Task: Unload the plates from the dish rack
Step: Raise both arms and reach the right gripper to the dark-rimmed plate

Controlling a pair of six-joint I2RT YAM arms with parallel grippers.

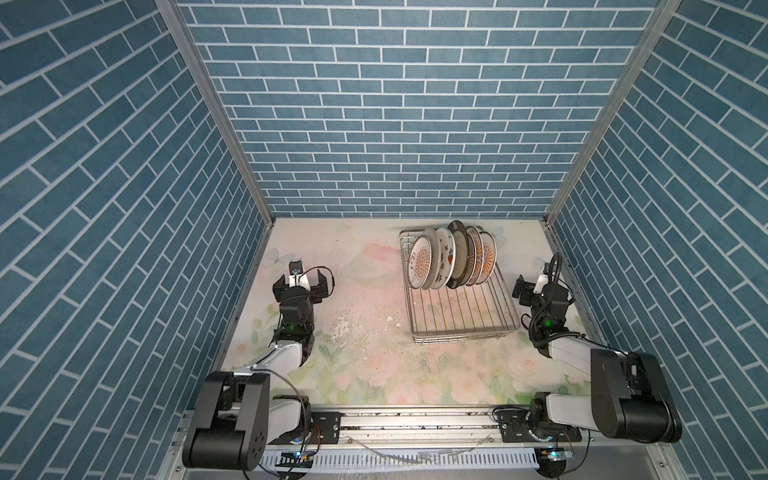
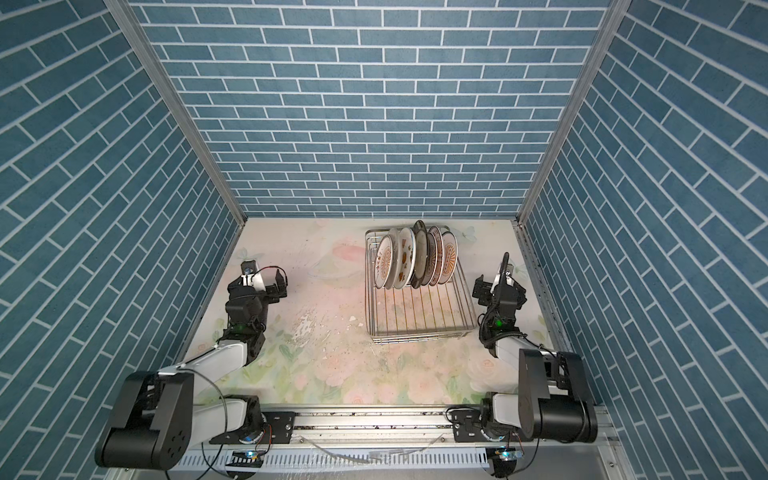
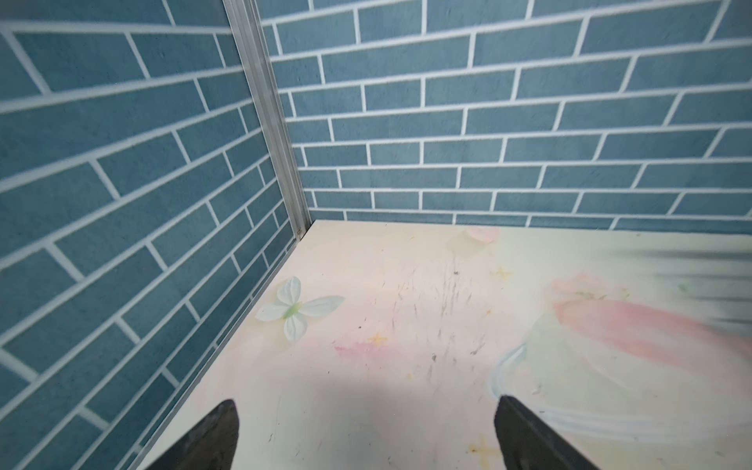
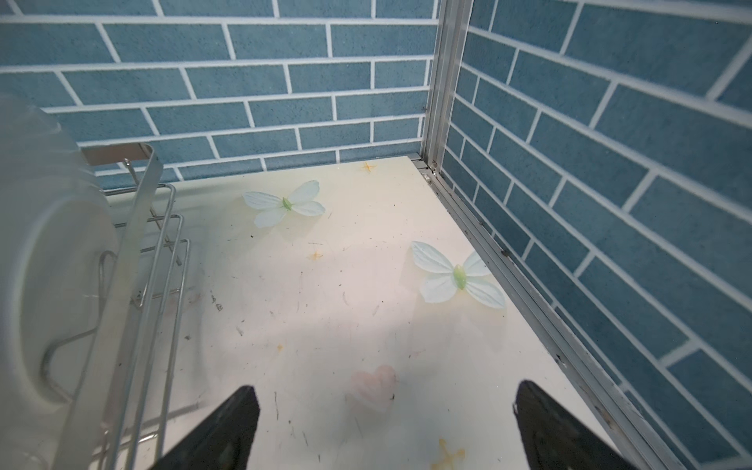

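Observation:
The dish rack (image 1: 465, 316) (image 2: 422, 320), silver wire, lies right of centre in both top views. Several plates (image 1: 453, 257) (image 2: 415, 259) stand on edge in a row at its far end. Among them are an orange sunburst plate (image 1: 422, 262), a white plate (image 1: 446, 257) with small coloured motifs and a taller dark-rimmed one (image 1: 459, 249). My left gripper (image 1: 300, 277) (image 2: 258, 282) (image 3: 366, 407) hovers open over bare table far left of the rack. Just off the rack's right side, my right gripper (image 1: 536, 286) (image 2: 496, 286) (image 4: 386, 390) is open and empty. The right wrist view catches a white plate back (image 4: 40, 264) and rack wires (image 4: 154, 264).
A floral table cover (image 1: 365, 332) carries the rack. Blue brick walls close the back (image 1: 399, 124) and both sides; the right wall (image 1: 602, 299) stands near my right gripper. An aluminium rail (image 1: 415, 419) with both arm bases runs along the front edge.

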